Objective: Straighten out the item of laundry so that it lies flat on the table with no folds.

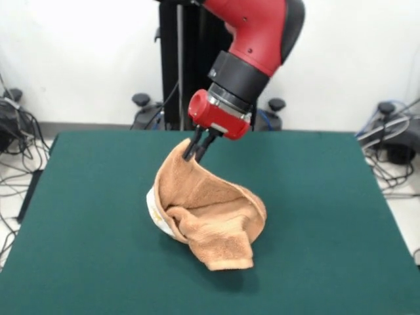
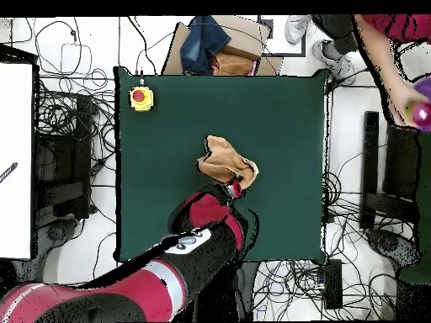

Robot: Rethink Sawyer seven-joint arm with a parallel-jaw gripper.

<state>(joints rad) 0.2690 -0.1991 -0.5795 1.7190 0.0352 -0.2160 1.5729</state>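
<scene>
**Soft towel hung from the claw by one corner**

The claw [image 1: 199, 148] was pinching the top corner of the towel [image 1: 209, 220] — its two dark fingers [image 1: 189, 151] were pressed together on the cloth. That corner was lifted up, and the rest of the towel drooped down below the claw and sat in a crumpled heap on the green table [image 1: 315, 249], near its middle. A white edge showed on the low side of the heap, on the left in the front view.

The towel looked light, soft and floppy — it would bend and fold under its own weight, not hold a shape. It did not look slippery or easy to break. A corner or an edge seemed the best place to grab it, so it could be pulled out flat.

Far from the claw, near a table corner, sat a red button on a yellow box [image 2: 141, 97]. Beyond the table, a person's arm [image 2: 383, 55] reached in.
</scene>
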